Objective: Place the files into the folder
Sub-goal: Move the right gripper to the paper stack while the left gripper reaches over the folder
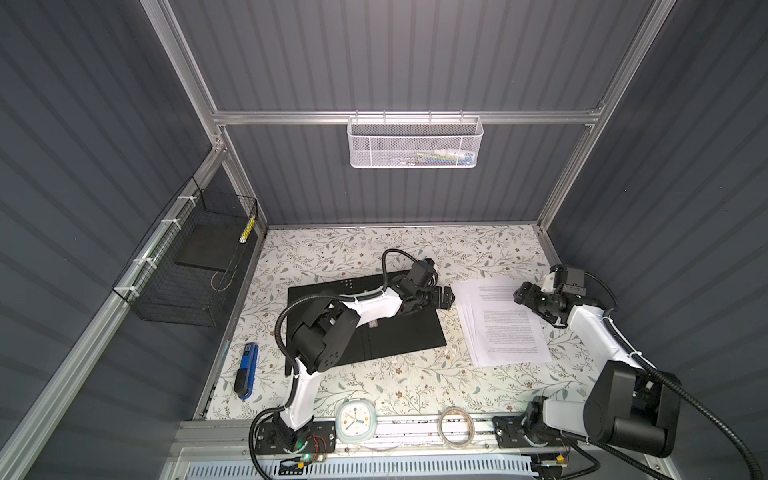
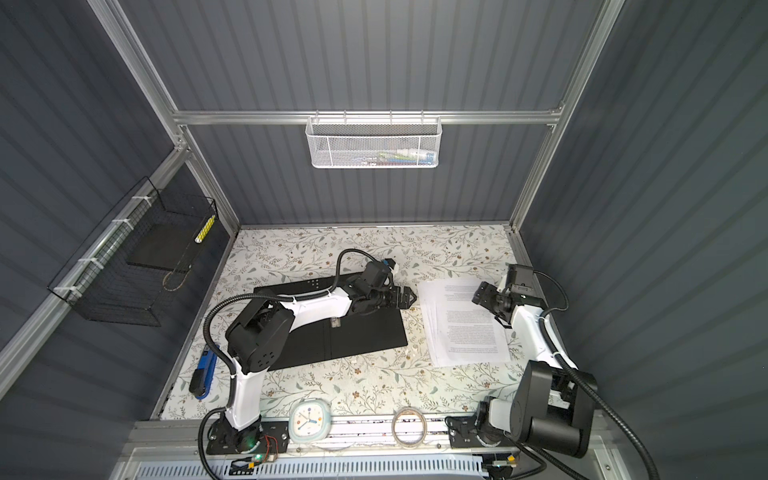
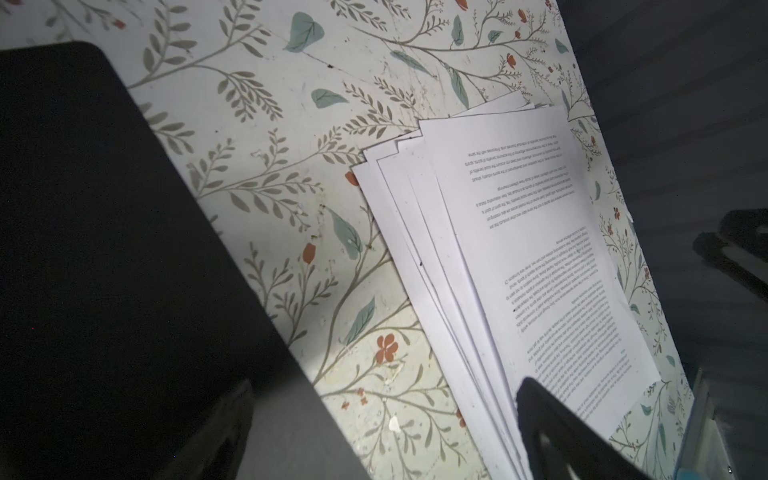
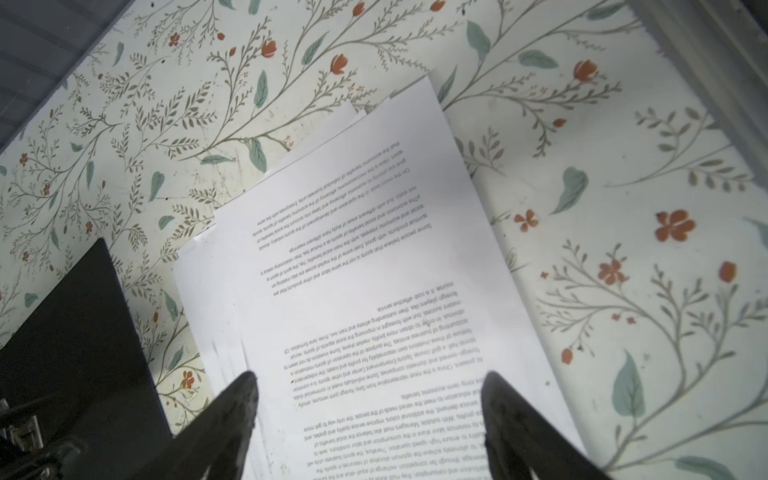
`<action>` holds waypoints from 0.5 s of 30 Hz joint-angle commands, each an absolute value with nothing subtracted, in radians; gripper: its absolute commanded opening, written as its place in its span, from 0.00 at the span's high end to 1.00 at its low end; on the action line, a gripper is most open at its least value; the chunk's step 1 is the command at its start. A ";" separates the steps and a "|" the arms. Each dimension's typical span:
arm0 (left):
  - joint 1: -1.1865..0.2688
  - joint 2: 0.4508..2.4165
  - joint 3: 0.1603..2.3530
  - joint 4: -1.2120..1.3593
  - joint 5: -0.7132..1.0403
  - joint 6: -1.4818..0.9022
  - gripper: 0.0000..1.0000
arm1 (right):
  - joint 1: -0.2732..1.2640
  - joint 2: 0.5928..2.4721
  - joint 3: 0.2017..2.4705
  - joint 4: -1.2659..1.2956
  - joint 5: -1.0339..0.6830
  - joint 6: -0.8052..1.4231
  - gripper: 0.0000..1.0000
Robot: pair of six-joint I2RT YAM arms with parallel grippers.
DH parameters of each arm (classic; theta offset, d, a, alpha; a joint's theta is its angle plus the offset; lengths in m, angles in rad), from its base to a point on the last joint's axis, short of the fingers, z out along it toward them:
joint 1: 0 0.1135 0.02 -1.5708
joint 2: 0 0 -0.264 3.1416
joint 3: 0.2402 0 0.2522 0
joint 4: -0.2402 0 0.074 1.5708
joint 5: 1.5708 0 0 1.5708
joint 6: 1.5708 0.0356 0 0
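Note:
The folder (image 1: 399, 332) lies open in the middle of the table with its black inner faces up and a metal clip (image 1: 372, 324) on the spine. The files (image 1: 503, 328), a fanned stack of white printed sheets, lie flat on the table to its right. My left gripper (image 1: 449, 296) hangs open over the folder's far right corner, beside the files' left edge; in the left wrist view (image 3: 386, 415) nothing sits between its fingers. My right gripper (image 1: 518, 293) hovers open over the far right part of the files (image 4: 374, 270), with its jaws above the top sheet and nothing held.
A blue and black tool (image 1: 246, 370) lies at the table's left edge. A small clock (image 1: 356, 422) and a tape roll (image 1: 456, 427) sit on the front rail. A black wire basket (image 1: 187, 266) hangs on the left wall and a white mesh basket (image 1: 415, 141) on the back rail.

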State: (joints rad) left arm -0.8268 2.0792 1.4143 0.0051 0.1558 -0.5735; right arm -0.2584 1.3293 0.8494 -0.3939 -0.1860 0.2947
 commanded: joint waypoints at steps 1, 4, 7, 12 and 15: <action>-0.857 2.102 1.457 0.006 0.192 -0.574 0.01 | -0.291 1.360 0.897 -0.433 -0.205 0.229 0.15; -0.865 2.127 1.474 -0.032 0.182 -0.561 0.01 | -0.320 1.415 0.941 -0.446 -0.210 0.218 0.15; -0.869 2.149 1.480 -0.035 0.203 -0.559 0.01 | -0.341 1.471 0.977 -0.451 -0.211 0.200 0.15; -0.883 2.193 1.516 -0.043 0.239 -0.534 0.01 | -0.364 1.524 0.988 -0.424 -0.239 0.198 0.15; -0.887 2.229 1.546 -0.064 0.251 -0.549 0.01 | -0.372 1.587 1.008 -0.419 -0.268 0.204 0.17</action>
State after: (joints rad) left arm -0.8787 2.1895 1.5112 -0.0132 0.2192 -0.5575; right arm -0.3641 1.5440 0.9768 -0.4160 -0.2260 0.2157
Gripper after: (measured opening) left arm 0.992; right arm 0.832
